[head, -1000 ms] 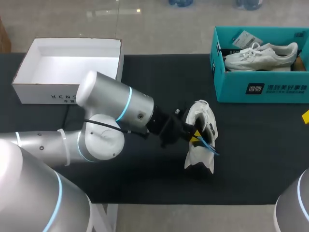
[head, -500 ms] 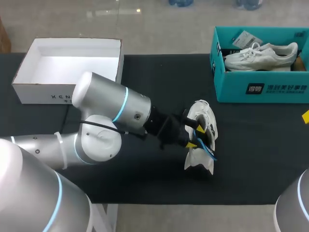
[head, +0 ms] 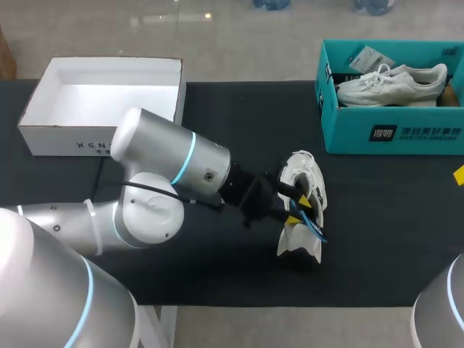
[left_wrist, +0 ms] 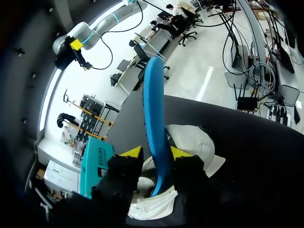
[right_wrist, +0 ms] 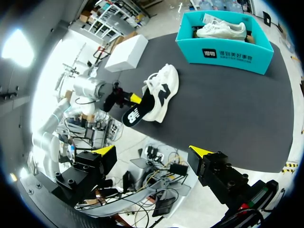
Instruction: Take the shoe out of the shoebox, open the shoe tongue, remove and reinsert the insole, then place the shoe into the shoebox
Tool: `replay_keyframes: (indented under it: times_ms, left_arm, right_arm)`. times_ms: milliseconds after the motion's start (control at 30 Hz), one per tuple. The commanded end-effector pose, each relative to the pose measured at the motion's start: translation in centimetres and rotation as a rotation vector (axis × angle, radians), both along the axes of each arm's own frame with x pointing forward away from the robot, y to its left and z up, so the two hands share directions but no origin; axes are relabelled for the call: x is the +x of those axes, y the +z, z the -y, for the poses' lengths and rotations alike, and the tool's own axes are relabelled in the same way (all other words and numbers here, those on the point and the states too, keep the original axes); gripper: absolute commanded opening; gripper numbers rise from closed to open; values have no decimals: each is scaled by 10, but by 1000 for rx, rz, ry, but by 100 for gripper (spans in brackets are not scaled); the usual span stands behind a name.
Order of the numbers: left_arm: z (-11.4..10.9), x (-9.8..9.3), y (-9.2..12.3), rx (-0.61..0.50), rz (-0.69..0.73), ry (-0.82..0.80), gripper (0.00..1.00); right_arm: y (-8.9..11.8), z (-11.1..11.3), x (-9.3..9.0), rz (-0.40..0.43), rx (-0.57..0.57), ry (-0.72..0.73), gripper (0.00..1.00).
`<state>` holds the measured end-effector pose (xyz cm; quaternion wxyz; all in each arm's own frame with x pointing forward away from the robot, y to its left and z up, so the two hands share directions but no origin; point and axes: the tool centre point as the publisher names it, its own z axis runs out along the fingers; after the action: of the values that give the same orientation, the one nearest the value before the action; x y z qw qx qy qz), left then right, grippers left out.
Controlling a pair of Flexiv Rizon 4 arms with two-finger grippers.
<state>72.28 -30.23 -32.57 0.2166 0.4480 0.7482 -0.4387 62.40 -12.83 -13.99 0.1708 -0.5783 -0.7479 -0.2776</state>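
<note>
Blue insole (left_wrist: 154,109) pinched flat between the fingers of the left gripper (left_wrist: 155,153), lower end down in the mouth of the white shoe (left_wrist: 199,142), the rest standing up free. Shoe on the tabletop (head: 377,239), right of the middle and nearer the front edge, well apart from the teal shoebox (head: 391,134) at the far right corner.

Probably thin, light and bendy, this insole: likely to buckle if pushed from high up, so better held low, close to the end entering the shoe. Shoe itself seemingly soft and light, apt to slide under a push.

Left wrist view alone showing the grip and the blue face. Right wrist view alone showing the insole's dark top face, and the right gripper (right_wrist: 152,152), fingers spread wide around nothing, out past the tabletop's edge. Head view giving only a blue sliver beside the yellow tips.
</note>
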Motion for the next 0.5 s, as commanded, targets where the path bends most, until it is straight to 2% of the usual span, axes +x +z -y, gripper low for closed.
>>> replay_keyframes:
  times_ms: [33,167,500]
  left_arm:
    - [1,2,-3,15,-1,-6,0]
    - [-2,4,-4,21,16,-13,0]
    - [-6,24,-2,35,98,-35,0]
  right_arm:
    - [-2,0,-9,63,17,-48,100]
    - [-2,0,-9,63,17,-48,100]
    - [-2,0,-9,63,17,-48,100]
